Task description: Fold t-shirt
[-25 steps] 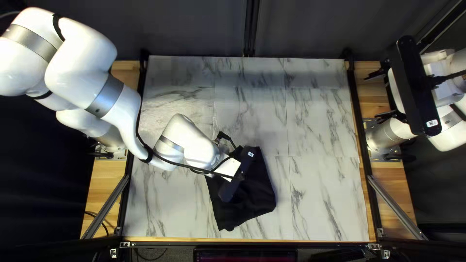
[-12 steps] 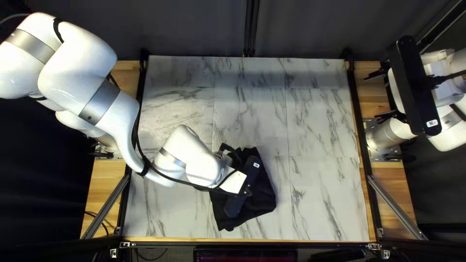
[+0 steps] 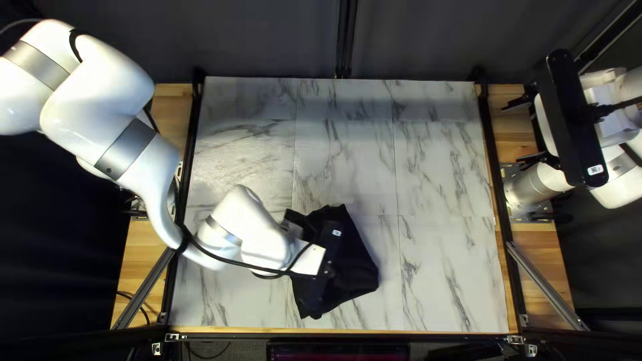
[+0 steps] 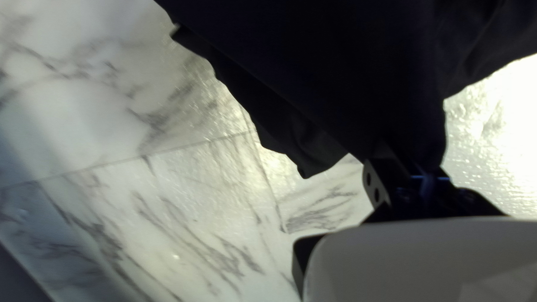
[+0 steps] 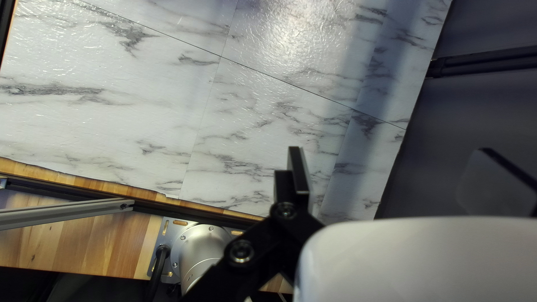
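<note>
The T-shirt (image 3: pixel 358 267) lay under and ahead of the left tool (image 3: pixel 309 257), whose fingers pinched a gathered part of it. Its cloth was dark and soft, creased, roughly four-sided, with a ragged edge against the glossy, grey-veined worktop (image 3: pixel 441 174). The left arm's white wrist (image 3: pixel 264 244) and black camera bar (image 3: pixel 328 264) covered part of the T-shirt; well apart from it, the right tool (image 3: pixel 516 132) hung wide open, holding nothing.
</note>
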### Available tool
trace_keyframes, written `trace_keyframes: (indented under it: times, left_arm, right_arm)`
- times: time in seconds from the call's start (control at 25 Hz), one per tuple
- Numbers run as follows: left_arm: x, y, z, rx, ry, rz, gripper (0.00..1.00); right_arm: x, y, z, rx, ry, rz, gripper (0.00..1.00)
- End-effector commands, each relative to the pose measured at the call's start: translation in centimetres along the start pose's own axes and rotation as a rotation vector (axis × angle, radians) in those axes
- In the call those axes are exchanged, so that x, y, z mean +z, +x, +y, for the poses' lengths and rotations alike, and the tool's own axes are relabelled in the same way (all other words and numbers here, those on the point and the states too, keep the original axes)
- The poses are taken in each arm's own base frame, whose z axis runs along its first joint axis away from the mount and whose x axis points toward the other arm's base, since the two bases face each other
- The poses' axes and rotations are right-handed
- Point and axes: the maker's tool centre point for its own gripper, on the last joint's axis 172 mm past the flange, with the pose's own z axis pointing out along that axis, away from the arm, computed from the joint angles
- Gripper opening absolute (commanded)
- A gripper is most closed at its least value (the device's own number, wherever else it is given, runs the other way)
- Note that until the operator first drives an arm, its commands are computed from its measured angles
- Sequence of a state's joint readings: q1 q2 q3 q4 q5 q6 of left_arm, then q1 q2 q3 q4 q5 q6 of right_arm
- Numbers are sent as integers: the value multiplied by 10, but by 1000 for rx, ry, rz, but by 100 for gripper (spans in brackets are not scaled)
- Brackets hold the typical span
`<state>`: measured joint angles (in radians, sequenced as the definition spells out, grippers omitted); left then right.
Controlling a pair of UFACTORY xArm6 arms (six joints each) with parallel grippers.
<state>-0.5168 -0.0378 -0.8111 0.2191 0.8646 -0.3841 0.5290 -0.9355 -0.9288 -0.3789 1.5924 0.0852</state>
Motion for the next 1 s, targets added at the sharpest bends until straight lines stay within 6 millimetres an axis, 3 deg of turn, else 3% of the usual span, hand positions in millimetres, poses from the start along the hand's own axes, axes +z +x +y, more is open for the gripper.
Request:
trace_keyframes:
  times: [0.04, 0.24, 0.44, 0.6, 0.76, 1.0]
  left_arm:
    - [-7, 6, -1, -2, 12, 10, 100]
    - [-17, 9, 1, -22, 47, 1, 100]
    - [-20, 38, 16, 3, 103, 19, 100]
    - [-6, 70, 30, 66, 113, 69, 100]
    - [22, 102, 44, 137, 87, 118, 100]
    - [36, 119, 48, 185, 56, 148, 100]
  right_arm:
    - [0, 0, 0, 0, 0, 0, 100]
    - [0, 0, 0, 0, 0, 0, 100]
    - [0, 0, 0, 0, 0, 0, 100]
    - [0, 0, 0, 0, 0, 0, 100]
    - [0, 0, 0, 0, 0, 0, 100]
    - [0, 0, 0, 0, 0, 0, 100]
